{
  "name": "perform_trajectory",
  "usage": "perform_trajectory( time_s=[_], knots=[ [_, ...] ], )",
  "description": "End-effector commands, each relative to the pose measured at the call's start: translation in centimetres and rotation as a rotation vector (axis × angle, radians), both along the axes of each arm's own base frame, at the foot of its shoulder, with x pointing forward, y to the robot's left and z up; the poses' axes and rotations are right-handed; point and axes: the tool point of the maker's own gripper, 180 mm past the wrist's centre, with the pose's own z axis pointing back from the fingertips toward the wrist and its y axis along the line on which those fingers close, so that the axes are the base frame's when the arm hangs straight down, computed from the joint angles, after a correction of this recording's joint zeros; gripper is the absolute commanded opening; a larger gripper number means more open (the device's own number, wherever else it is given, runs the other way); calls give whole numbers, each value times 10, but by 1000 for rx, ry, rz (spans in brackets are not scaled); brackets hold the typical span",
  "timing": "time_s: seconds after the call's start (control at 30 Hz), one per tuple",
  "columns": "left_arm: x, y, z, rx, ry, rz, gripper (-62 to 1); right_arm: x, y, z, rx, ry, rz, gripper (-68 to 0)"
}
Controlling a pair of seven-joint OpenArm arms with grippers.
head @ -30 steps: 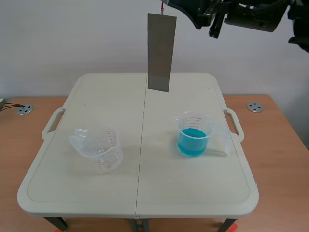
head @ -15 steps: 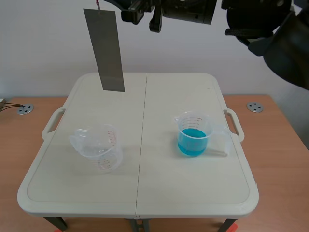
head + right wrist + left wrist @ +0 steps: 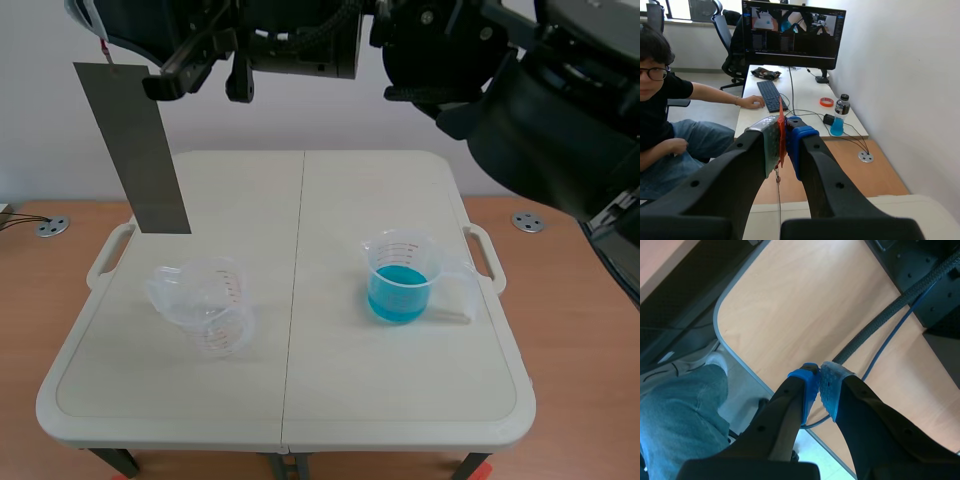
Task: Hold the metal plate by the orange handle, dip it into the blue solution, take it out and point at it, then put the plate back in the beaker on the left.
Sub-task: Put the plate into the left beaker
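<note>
Above the table's [image 3: 300, 400] far left, one metal plate [image 3: 135, 150] hangs slightly tilted in the air. Its orange handle [image 3: 781, 125] is pinched by the right gripper [image 3: 783, 137]. Two beakers stand on the table: empty beaker [image 3: 205, 305] at left, blue-solution beaker [image 3: 400, 280] at right. Left gripper [image 3: 819, 385]: fingers pressed together, holding nothing.

The right hand [image 3: 783, 129] is pinching the orange handle [image 3: 781, 150], which shows between the fingers in its wrist view.
</note>
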Motion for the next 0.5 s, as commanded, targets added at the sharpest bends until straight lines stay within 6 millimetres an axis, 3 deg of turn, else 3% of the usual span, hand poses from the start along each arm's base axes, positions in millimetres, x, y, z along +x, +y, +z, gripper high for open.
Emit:
perform_trajectory(
  time_s=[0.0,0.47],
  knots=[
    [0,0,2,-5,-5,5,-551,-1,4,15,30,-20,9,-664],
    [0,0,2,-5,-4,6,-552,5,9,5,27,20,-7,-664]
  ],
)
